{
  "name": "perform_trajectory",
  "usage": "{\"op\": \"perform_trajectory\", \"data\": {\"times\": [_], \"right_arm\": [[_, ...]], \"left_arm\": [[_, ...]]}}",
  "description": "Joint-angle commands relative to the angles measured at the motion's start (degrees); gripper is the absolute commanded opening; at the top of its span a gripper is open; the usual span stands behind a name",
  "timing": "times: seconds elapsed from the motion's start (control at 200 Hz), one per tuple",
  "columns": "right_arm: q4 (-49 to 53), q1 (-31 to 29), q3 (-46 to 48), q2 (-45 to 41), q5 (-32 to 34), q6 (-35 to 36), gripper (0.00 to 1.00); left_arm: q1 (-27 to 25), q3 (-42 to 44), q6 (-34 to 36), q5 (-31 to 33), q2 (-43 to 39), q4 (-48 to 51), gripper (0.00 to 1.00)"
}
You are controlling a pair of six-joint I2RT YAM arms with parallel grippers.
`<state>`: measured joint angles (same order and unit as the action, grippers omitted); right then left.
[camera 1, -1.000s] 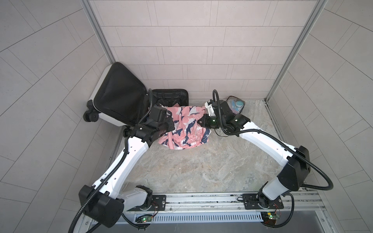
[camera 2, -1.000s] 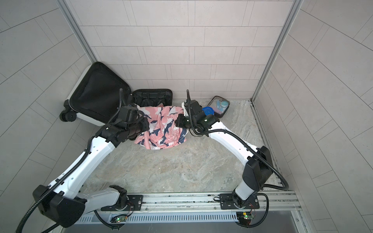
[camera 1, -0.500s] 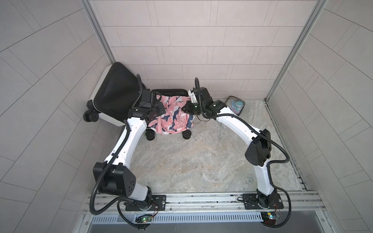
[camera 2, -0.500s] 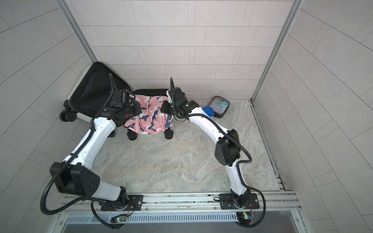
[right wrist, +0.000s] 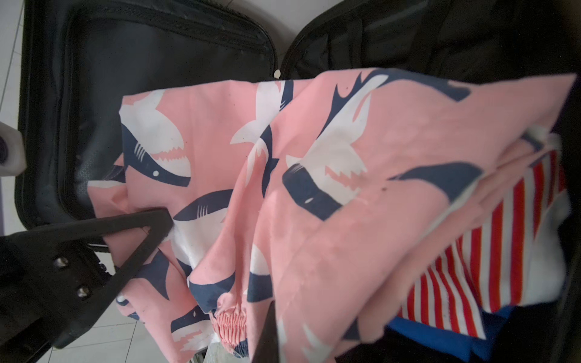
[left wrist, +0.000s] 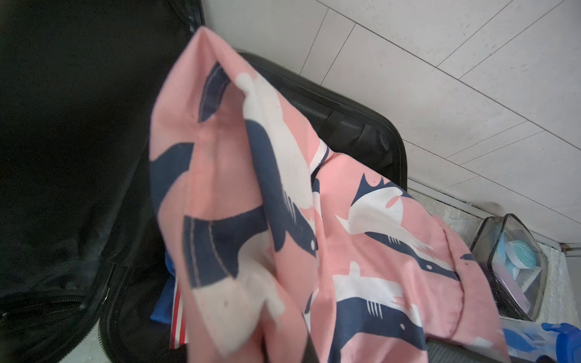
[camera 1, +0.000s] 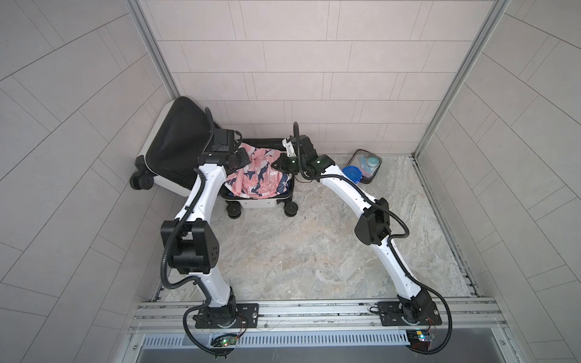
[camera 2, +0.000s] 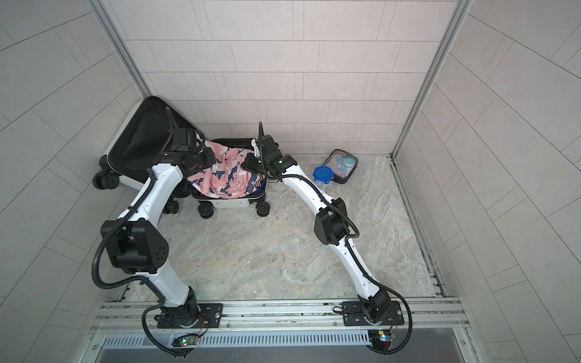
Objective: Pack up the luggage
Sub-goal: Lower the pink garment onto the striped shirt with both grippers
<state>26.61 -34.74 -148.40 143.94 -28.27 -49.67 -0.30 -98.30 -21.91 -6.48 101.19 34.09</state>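
Here, open luggage (camera 1: 259,203) at eleven o'clock on the counter (camera 1: 298,251), left fingers (camera 1: 240,159) and right fingers (right wrist: 138,220) clamped on pink shark-print shorts (camera 1: 261,176) over it, left tips hidden by cloth.

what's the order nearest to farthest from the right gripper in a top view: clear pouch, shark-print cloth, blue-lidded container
1. shark-print cloth: held by the right gripper, over the luggage.
2. blue-lidded container: off to its right in the view.
3. clear pouch: just past the container, farther right.
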Motion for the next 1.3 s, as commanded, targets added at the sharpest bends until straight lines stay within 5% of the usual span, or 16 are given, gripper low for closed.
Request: {"op": "perform_trajectory", "data": {"times": [0.0, 0.375, 0.906, 1.296], "right_arm": [[-8.2, 0.5, -1.7, 1.3, -1.1, -2.6, 0.00], [-14.6, 1.4, -6.8, 9.2, 1.3, -6.1, 0.00], [-10.5, 2.9, -6.7, 13.2, 2.4, -3.6, 0.00], [-7.3, 3.0, -6.7, 9.5, 2.1, 1.2, 0.56]], "left_arm": [[0.9, -3.7, 1.7, -1.3, 2.8, -1.2, 0.00], [3.3, -7.9, 1.7, -3.4, 12.1, -2.0, 0.00], [5.6, -7.4, 1.3, -4.1, 19.4, -2.7, 0.00], [7.0, -7.9, 0.1, -2.6, 21.2, -1.6, 0.00]]}}
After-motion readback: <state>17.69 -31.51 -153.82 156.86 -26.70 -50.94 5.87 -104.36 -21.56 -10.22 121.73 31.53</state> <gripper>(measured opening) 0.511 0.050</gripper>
